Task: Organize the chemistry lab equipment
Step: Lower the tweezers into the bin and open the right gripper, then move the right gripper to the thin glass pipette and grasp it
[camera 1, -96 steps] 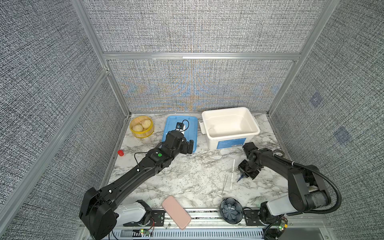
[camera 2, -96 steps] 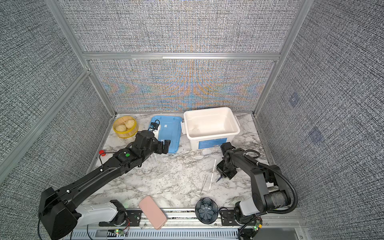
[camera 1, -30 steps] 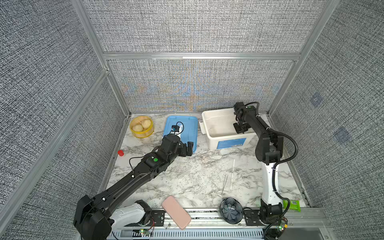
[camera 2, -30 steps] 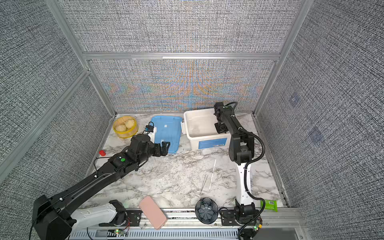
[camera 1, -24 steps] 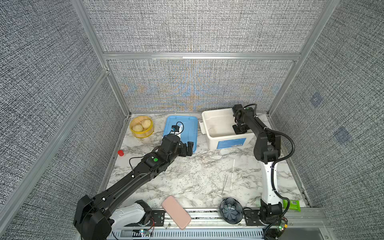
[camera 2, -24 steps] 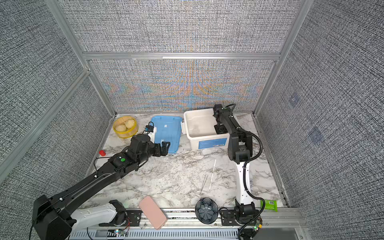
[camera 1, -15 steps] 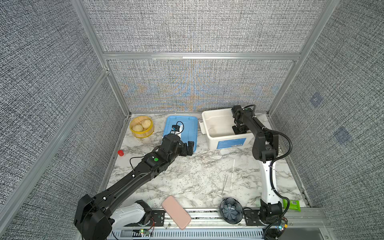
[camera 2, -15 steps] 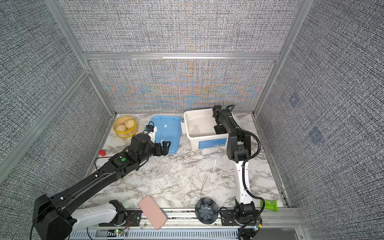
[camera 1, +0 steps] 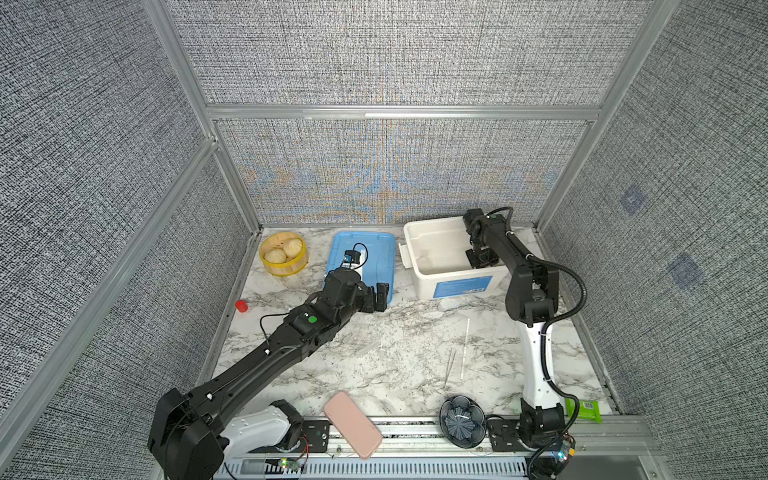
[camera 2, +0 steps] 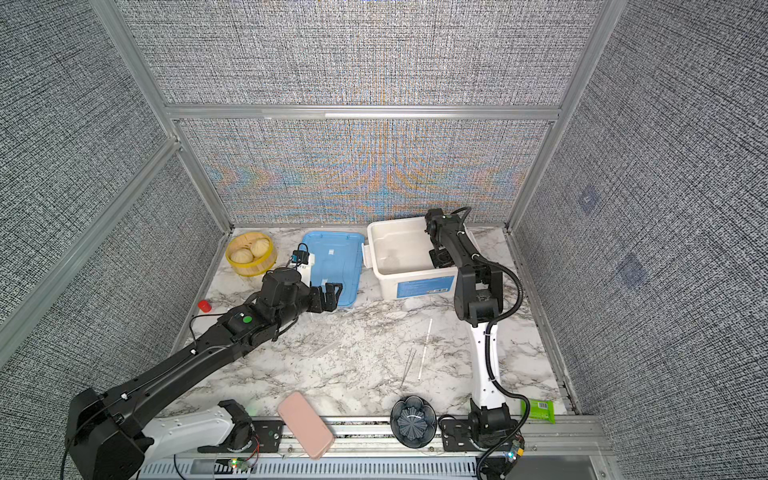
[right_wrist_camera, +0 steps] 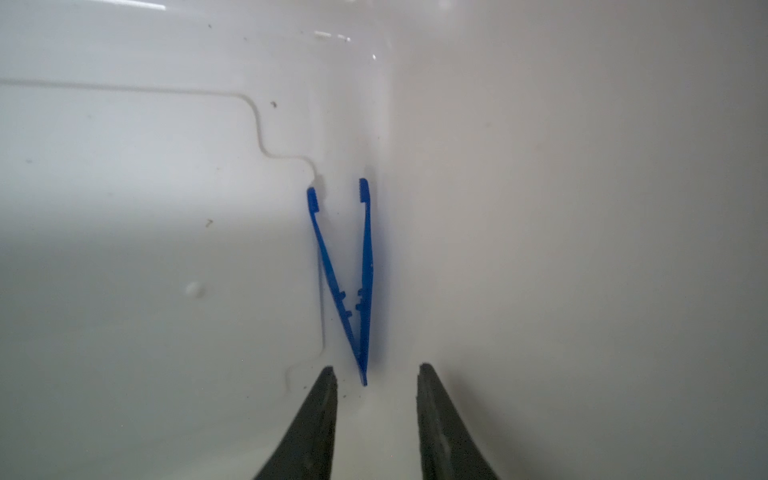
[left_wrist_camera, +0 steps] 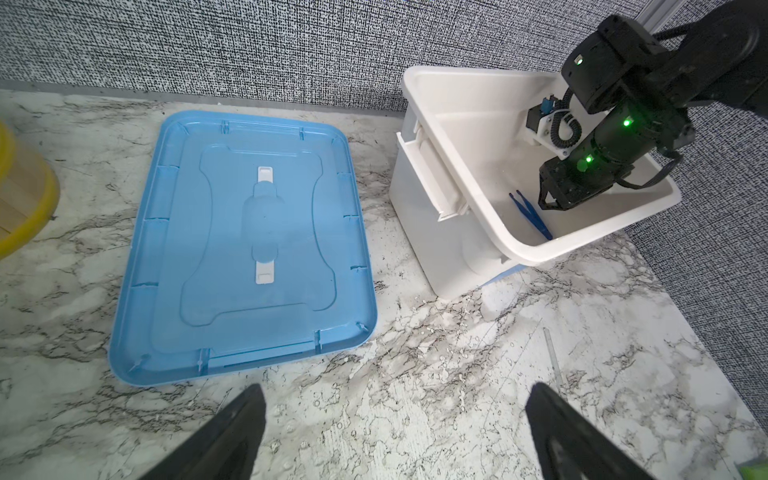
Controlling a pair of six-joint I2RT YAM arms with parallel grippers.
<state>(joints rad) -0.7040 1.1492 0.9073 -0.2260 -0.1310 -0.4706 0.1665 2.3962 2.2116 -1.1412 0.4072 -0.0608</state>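
Two slim legs of the dark blue tweezers [right_wrist_camera: 365, 257] splay in a V on the floor of the white bin [camera 1: 422, 282] — joined end nearest the right tool [right_wrist_camera: 376, 368], whose arm reaches down into the bin, jaws partly parted, gripping nothing. Left tool [left_wrist_camera: 397, 386] hovers wide open above the counter [left_wrist_camera: 415, 332].

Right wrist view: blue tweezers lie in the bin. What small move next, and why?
Probably raise the right tool up out of the white bin: its jaws stand apart, the dark blue tweezers lie free on the bin floor, and the silver tweezers and white stick wait on the table.
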